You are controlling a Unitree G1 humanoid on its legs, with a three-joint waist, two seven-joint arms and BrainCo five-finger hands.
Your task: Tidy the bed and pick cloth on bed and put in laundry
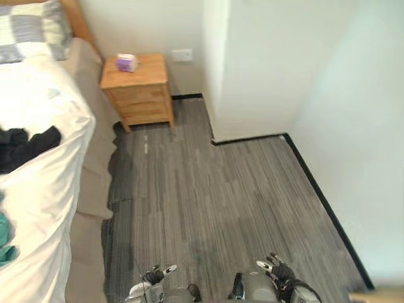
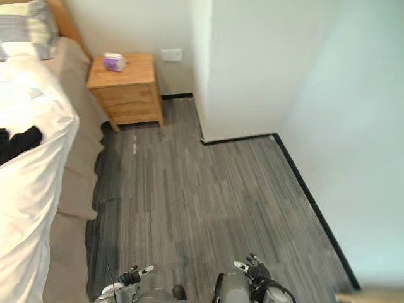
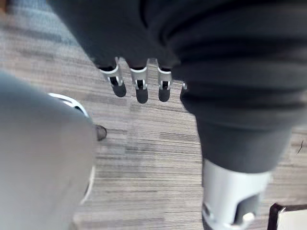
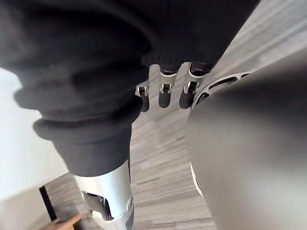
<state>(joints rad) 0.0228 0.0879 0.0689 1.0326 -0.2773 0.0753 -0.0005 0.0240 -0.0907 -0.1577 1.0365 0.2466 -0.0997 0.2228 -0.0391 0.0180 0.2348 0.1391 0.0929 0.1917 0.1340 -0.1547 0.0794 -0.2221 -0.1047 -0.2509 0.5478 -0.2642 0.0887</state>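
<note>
A bed with a white duvet (image 1: 44,189) runs along the left side. A black cloth (image 1: 25,146) lies crumpled on the duvet, and a teal cloth (image 1: 5,237) lies nearer me at the bed's left edge. A checked grey and white pillow (image 1: 31,28) sits at the head of the bed. My left hand (image 1: 154,276) and right hand (image 1: 276,271) hang low over the floor, well away from the bed. Each wrist view has relaxed, straight fingers (image 3: 139,84) (image 4: 165,93) holding nothing.
A wooden nightstand (image 1: 139,91) stands by the bed's head with a small purple and white box (image 1: 127,62) on top. A white wall corner (image 1: 252,69) juts out to the right of it. Grey striped flooring (image 1: 214,196) spreads between bed and wall.
</note>
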